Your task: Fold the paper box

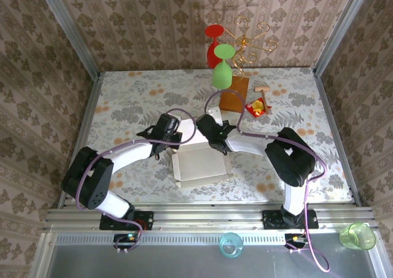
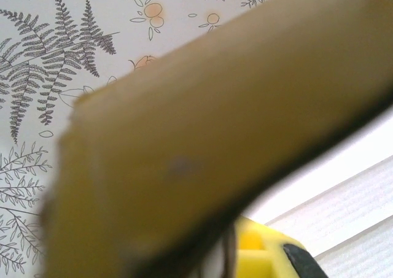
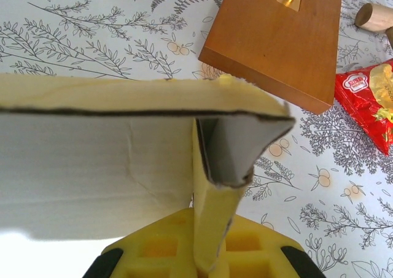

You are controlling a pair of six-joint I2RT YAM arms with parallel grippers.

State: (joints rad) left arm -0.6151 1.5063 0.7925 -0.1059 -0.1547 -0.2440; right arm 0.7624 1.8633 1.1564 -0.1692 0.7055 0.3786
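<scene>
Overhead: the paper box point(image 1: 199, 166) lies mid-table, nearer the near edge. The left gripper point(image 1: 174, 140) and right gripper point(image 1: 213, 132) both meet its far edge, equally close. Left wrist: a blurred mustard flap; grip unclear. Right wrist: fingers point(image 3: 153, 247) pinch an upright flap.

Box point(image 1: 199, 166): on table point(image 1: 135, 94), mid-table, toward 6 o'clock.
Left gripper point(image 1: 177, 138): at box's 11 o'clock corner.
Right gripper point(image 1: 216, 134): at box's 1 o'clock corner, flap between its fingers.
Block point(image 1: 233, 99): 1 o'clock of box, near; stand point(image 1: 249, 35) on it.
Packet point(image 1: 258, 108): 3 o'clock of block, just beside.
Mallet point(image 1: 263, 91): 12 o'clock of packet.
Mid cup point(image 1: 231, 245): off table, 6 o'clock of box.
Corner cup point(image 1: 358, 236): 3 o'clock of mid cup, well apart.
</scene>
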